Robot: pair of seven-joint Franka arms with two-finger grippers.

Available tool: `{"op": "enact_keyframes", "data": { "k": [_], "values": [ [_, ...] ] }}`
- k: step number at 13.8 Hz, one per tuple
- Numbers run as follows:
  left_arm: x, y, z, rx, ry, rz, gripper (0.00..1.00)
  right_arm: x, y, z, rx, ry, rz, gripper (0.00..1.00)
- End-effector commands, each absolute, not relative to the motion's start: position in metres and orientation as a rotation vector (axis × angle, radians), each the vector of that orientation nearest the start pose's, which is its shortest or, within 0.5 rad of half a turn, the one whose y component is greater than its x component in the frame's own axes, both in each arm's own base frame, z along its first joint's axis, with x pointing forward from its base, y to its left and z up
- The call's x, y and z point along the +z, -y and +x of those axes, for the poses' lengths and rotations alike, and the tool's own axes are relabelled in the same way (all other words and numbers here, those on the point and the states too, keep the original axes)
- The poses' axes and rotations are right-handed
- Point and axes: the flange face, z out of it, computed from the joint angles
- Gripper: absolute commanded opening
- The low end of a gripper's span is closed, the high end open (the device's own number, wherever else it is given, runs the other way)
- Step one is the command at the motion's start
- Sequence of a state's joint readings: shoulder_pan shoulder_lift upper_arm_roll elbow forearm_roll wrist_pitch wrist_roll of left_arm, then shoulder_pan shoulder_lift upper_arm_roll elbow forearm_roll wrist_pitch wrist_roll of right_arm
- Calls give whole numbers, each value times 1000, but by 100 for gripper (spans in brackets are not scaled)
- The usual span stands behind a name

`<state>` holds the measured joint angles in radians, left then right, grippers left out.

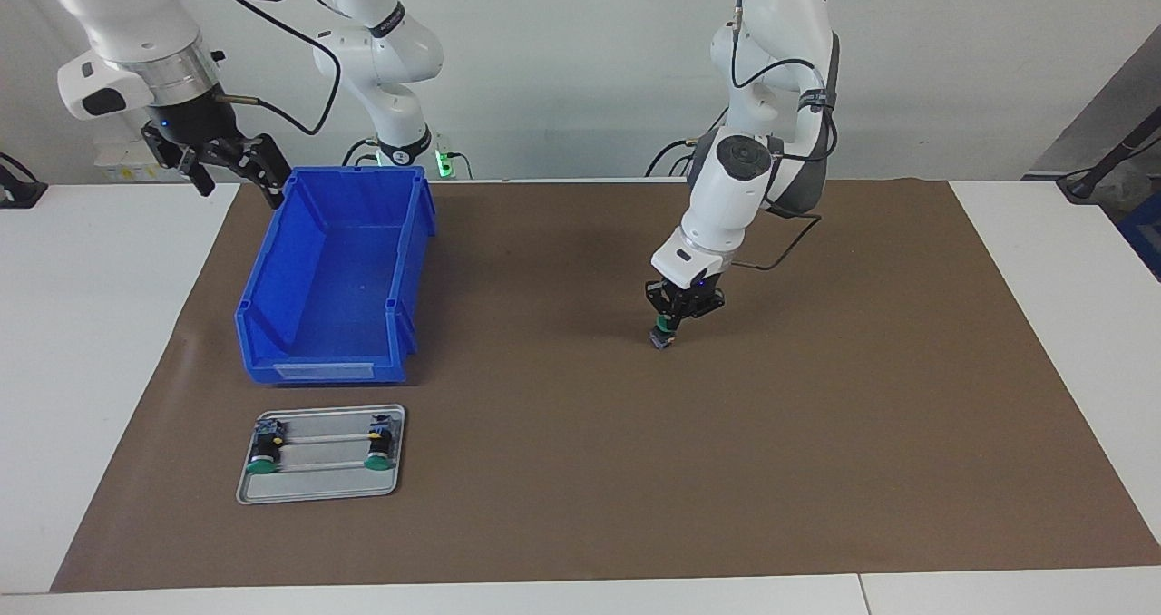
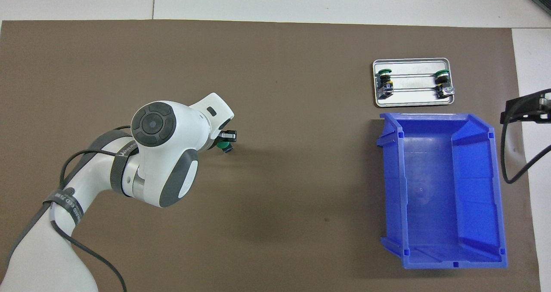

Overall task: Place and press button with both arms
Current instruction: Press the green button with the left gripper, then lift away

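Item 1, left gripper [image 1: 669,325]: low over the brown mat [image 1: 580,470], mid-table toward the left arm's end. Fingers clamped on the button [image 1: 662,336]; green cap glimpsed in overhead view beside the wrist, terminal end pointing down, at or just above the mat; contact w/ mat not readable.

Item 2, right gripper [image 1: 234,166]: raised at the right arm's end, over the table edge beside the blue bin's [image 1: 272,325] corner nearest the tray. Fingers spread wide, nothing between them. Arm waiting.

Item 3, blue bin: on mat, toward the right arm's end, nothing seen inside.

Item 4, metal tray [image 1: 319,492]: just beside the bin, farther from the robots. Held two more buttons [image 1: 263,456] lying on their sides, one at each end of the tray, green caps pointing away from the robots. Two raised ridges of the tray ran betw. them.

Item 5, white tabletop [image 1: 100,370]: showed around the mat on all sides.
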<state>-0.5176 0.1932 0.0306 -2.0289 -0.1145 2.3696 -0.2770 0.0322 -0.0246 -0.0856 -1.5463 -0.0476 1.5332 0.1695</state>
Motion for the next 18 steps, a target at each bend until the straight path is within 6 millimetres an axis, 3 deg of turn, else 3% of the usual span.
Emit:
{"op": "enact_keyframes", "data": {
  "k": [1, 6, 11, 16, 17, 18],
  "values": [
    [343, 279, 522, -176, -253, -3233, 7, 646, 40, 536, -41, -323, -3163, 100],
    [344, 280, 521, -161, -251, -3232, 8, 647, 40, 535, -44, -323, -3163, 100],
    [368, 282, 523, -115, -260, -3228, 13, 646, 40, 535, -41, -323, -3163, 100],
    [422, 276, 527, -45, -259, -3222, 20, 646, 40, 535, -39, -323, -3163, 100],
    [440, 272, 528, -18, -256, -3219, 27, 646, 39, 535, -39, -321, -3163, 100],
    [458, 262, 533, 21, -232, -3214, 41, 646, 39, 535, -39, -328, -3161, 100]
  ]
}}
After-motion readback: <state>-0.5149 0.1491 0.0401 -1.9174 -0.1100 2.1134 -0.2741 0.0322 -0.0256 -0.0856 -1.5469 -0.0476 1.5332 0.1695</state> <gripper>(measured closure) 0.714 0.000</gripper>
